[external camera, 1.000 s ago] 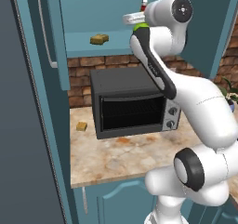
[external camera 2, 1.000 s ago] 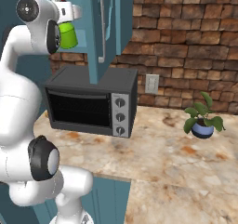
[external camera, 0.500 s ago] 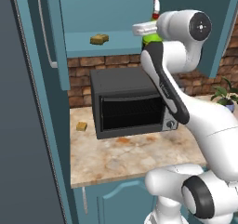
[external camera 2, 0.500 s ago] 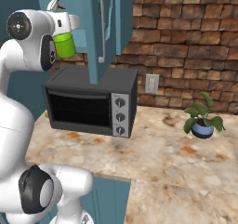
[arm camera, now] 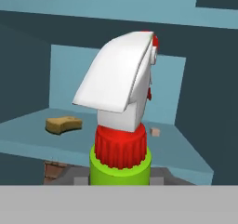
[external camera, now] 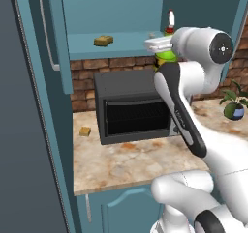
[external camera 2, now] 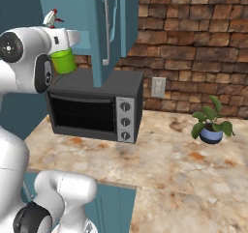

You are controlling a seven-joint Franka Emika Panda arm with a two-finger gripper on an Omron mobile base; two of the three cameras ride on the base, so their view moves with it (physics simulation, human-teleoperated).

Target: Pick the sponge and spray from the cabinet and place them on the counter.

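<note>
On the cabinet (external camera: 114, 14) shelf the sponge (external camera: 103, 40) waits — our gripper (external camera 2: 65, 43) holds the spray (external camera 2: 62, 60) above the counter (external camera 2: 184, 164), not yet placed.

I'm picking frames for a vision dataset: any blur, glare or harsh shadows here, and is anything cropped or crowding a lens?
Left base view: sharp, flat even light, no glare; soft shade under the cabinet shelf, sponge crisp. Right base view: equally sharp, only a faint shadow under the plant. Hand view: the spray crowds the lens, its base cropped, edges slightly soft.
</note>
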